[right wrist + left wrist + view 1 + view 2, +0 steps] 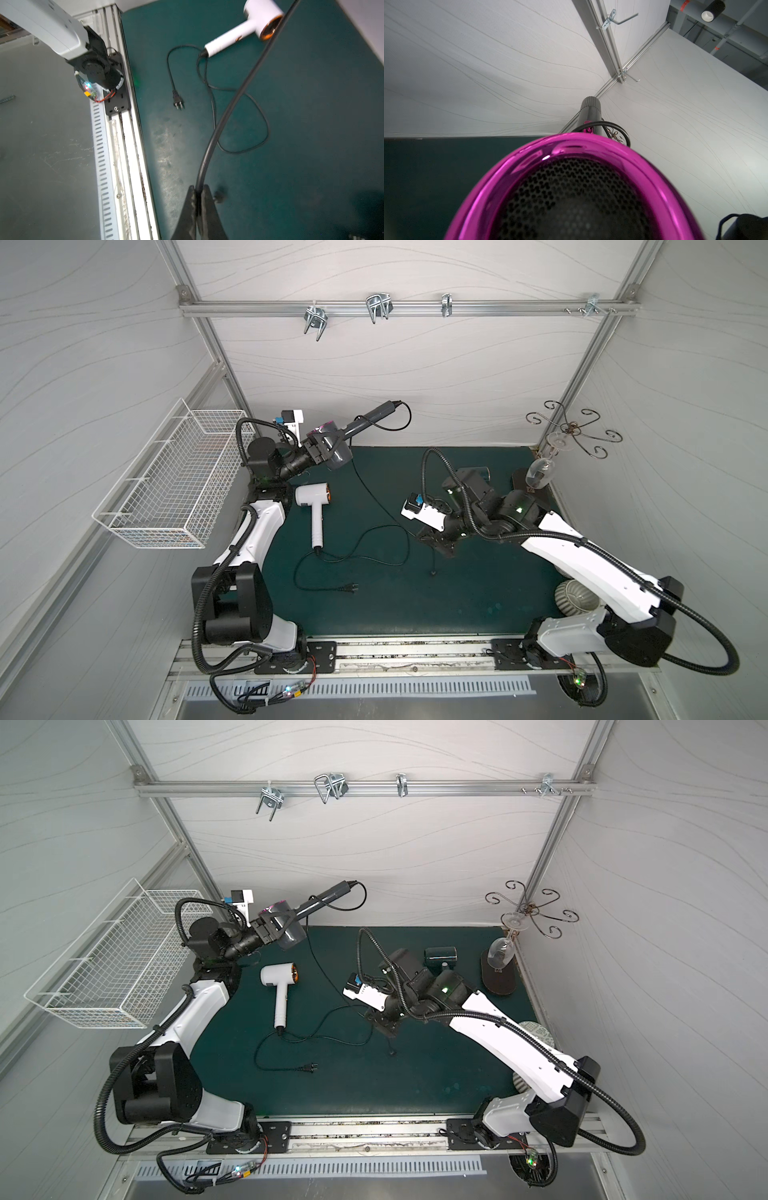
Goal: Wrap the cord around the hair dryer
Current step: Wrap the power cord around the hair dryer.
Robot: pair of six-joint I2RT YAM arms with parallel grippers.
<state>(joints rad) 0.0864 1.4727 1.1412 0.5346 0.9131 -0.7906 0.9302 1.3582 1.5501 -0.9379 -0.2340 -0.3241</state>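
Presently the left jaws grip the grey hair dryer (340, 451) aloft at ten o'clock; the right jaws pinch its cord (257, 62) over the desk (457, 605) centre. Wrapping seems barely begun; next, the cord must circle the dryer's handle (370, 417).

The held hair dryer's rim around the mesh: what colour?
Glossy magenta rim, clearest in the left wrist view.

Grey hair dryer (366, 421) in left hand (333, 443)

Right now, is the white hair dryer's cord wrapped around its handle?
No, the cord lies in loose loops on the mat beside the white hair dryer.
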